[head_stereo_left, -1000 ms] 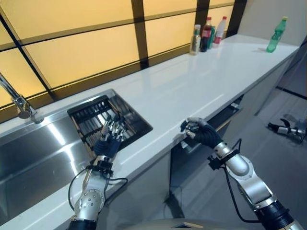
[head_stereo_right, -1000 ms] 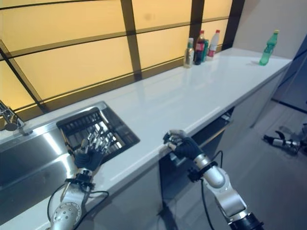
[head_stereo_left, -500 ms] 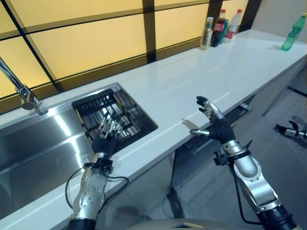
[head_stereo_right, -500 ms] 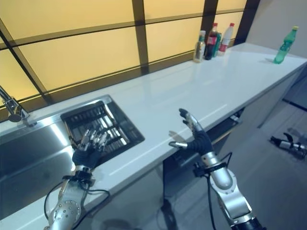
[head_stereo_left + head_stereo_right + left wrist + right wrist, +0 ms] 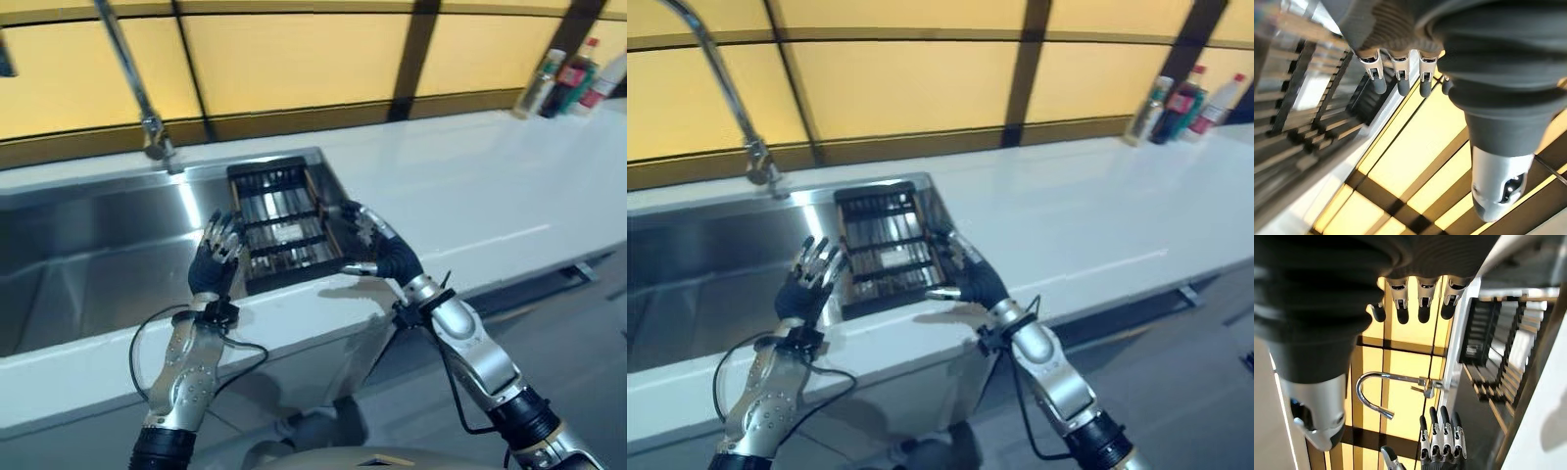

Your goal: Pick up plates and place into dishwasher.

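Both robot hands, left (image 5: pixel 217 262) & right (image 5: pixel 377 250), are held spread and empty either side of the sink rack (image 5: pixel 281 225); no plate is seen, so one must be located before reaching.

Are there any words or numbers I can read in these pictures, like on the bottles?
None can be read.
The bottles at the far end of the white counter carry labels, but the print is too small and blurred to make out.
The dark rack in the sink, the faucet, the left hand and the right hand show no writing.
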`<state>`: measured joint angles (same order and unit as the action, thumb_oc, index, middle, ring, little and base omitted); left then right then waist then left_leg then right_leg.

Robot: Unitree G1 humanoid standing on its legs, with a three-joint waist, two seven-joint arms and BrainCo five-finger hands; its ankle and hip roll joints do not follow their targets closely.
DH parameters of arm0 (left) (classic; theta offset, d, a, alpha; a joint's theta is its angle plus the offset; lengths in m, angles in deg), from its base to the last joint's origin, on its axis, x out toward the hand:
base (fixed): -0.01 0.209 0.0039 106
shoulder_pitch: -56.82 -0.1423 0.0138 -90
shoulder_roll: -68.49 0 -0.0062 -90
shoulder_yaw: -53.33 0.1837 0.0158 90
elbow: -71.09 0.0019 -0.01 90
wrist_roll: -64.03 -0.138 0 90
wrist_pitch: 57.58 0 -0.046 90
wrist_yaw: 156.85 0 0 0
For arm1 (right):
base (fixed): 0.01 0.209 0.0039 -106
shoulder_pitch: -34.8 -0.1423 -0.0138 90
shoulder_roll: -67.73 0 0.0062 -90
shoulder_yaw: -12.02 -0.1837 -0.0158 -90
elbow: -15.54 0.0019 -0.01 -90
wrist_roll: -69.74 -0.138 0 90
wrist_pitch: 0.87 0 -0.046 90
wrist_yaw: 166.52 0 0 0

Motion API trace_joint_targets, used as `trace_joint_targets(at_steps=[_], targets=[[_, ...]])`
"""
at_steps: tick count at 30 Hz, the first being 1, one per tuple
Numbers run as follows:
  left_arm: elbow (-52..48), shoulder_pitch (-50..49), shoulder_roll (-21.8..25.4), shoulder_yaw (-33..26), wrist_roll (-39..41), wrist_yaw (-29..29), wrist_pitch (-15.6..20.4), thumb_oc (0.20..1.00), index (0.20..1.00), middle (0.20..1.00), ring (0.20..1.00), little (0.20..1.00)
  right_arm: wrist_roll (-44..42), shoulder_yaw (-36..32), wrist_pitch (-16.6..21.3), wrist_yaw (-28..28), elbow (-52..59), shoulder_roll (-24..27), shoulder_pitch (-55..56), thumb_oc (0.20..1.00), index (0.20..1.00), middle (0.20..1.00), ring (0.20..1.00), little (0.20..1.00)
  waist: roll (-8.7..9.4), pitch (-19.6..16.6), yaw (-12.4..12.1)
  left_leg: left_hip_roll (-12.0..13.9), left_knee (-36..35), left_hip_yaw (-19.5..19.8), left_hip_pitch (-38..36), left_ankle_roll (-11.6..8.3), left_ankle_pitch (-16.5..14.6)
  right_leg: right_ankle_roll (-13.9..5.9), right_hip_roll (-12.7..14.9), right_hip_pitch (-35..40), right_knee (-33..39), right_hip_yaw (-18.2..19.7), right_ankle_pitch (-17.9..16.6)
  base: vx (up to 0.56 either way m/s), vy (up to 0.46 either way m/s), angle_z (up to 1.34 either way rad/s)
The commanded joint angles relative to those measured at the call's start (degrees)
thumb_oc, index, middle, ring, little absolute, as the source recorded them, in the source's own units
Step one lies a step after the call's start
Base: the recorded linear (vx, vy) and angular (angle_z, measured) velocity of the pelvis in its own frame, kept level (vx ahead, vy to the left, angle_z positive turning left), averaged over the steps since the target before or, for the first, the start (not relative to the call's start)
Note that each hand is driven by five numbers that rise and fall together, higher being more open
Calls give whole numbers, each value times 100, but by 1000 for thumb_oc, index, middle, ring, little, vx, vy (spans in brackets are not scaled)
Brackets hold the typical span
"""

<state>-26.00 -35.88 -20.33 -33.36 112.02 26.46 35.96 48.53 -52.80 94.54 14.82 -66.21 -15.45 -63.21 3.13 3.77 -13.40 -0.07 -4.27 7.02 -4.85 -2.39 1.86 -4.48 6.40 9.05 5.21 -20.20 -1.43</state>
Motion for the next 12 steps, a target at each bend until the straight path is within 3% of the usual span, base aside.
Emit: trace_joint_targets(at_steps=[1, 12], targets=[[113, -15, 324, 46, -274, -13, -23, 1000, 1000, 1000, 1000, 1000, -333, 144, 129, -235, 18, -121, -202, 1000, 1000, 1000, 1000, 1000, 35, -192, -135, -71, -54, -75, 205, 123, 65, -43, 137, -19, -510, -215, 352, 9, -40, 24], [120, -42, 349, 33, -402, -109, 29, 1000, 1000, 1000, 1000, 1000, -362, 263, 285, -473, -335, -244, -89, 1000, 1000, 1000, 1000, 1000, -68, -94, -214, -61, -73, 149, 326, 42, 206, -24, 89, 25, -470, -371, 347, -16, -48, 15]])
